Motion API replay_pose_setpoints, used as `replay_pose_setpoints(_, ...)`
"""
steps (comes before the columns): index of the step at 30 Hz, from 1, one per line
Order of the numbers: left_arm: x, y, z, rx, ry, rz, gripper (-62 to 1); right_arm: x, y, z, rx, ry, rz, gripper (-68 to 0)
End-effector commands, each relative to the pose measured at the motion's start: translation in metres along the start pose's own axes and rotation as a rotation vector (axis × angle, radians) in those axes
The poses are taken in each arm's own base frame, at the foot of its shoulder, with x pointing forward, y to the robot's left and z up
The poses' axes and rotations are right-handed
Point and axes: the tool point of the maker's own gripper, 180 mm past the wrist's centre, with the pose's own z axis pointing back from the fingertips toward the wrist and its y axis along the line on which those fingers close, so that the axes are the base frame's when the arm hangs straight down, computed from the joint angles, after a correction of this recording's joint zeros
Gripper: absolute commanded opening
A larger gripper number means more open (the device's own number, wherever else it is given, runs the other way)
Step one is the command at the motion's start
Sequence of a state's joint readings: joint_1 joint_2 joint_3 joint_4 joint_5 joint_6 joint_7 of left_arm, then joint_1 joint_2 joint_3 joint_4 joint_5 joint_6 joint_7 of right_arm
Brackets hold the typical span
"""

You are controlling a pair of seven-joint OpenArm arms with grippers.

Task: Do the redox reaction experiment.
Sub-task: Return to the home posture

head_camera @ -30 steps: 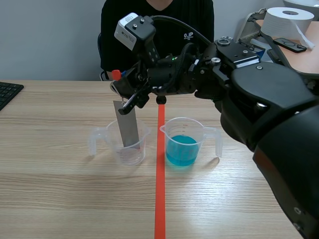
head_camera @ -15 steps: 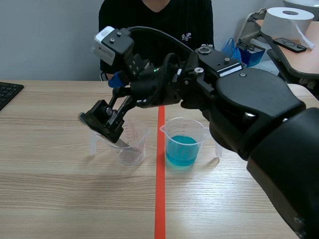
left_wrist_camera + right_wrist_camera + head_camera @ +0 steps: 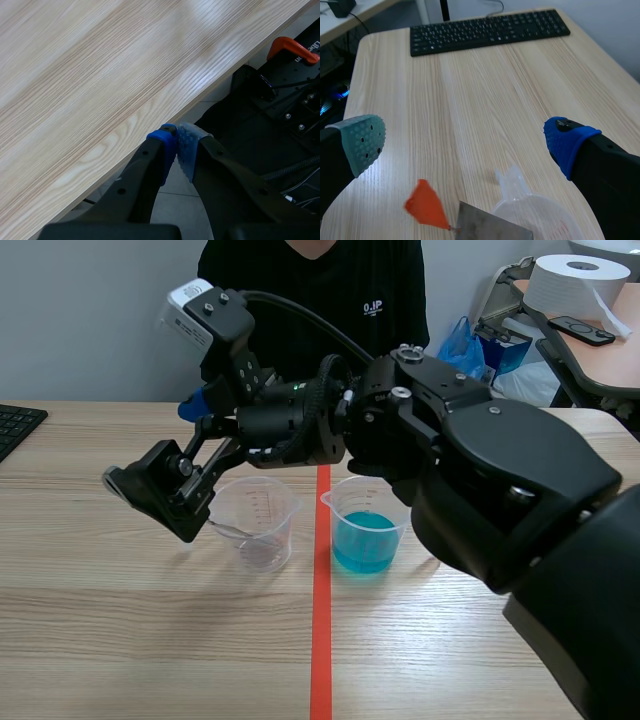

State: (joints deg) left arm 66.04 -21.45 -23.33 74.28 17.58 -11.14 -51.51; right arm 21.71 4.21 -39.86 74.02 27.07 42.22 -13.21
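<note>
Two beakers stand side by side in the scene view: a clear beaker [image 3: 256,525] left of the red tape line and a beaker of blue liquid [image 3: 367,525] right of it, near but apart. The right gripper [image 3: 160,502], on an arm that crosses the middle, hangs just beside the clear beaker on its far-left side. A metal strip [image 3: 240,533] leans inside that beaker. In the left wrist view the left gripper [image 3: 177,150] is clenched on nothing, pads touching, out past the table [image 3: 100,75] edge — well apart from the work. In the right wrist view the right fingers are spread wide and grasp nothing. The strip lies below and between them, its orange-red tab [image 3: 425,205] on the end toward the gripper. Any regrasp looks like the right arm's job — a descent onto that tabbed upper end.
</note>
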Motion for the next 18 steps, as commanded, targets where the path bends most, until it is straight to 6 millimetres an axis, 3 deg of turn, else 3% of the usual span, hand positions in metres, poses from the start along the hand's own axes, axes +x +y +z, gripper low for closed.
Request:
replay_pose_setpoints(1, 0.006, 0.0, 0.0, -0.005, -0.025, 0.0, -56.9, 0.013, 0.005, 0.01, 0.0, -0.047, 0.026, 0.4)
replay_pose_setpoints(7, 0.006, 0.0, 0.0, -0.005, -0.026, 0.001, -56.8, 0.017, 0.012, 0.051, -0.112, -0.103, 0.049, 0.4)
replay_pose_setpoints(12, 0.009, 0.003, -0.004, 0.002, -0.043, -0.004, -55.4, 0.005, 0.015, 0.093, -0.203, -0.084, 0.042, 0.4)
replay_pose_setpoints(15, 0.014, 0.007, -0.008, 0.012, -0.07, -0.008, -46.2, -0.001, 0.018, 0.119, -0.243, -0.074, 0.01, 0.4)
replay_pose_setpoints(18, 0.027, 0.011, -0.012, 0.021, -0.14, -0.012, -32.9, -0.005, 0.019, 0.144, -0.295, -0.057, -0.015, 0.4)
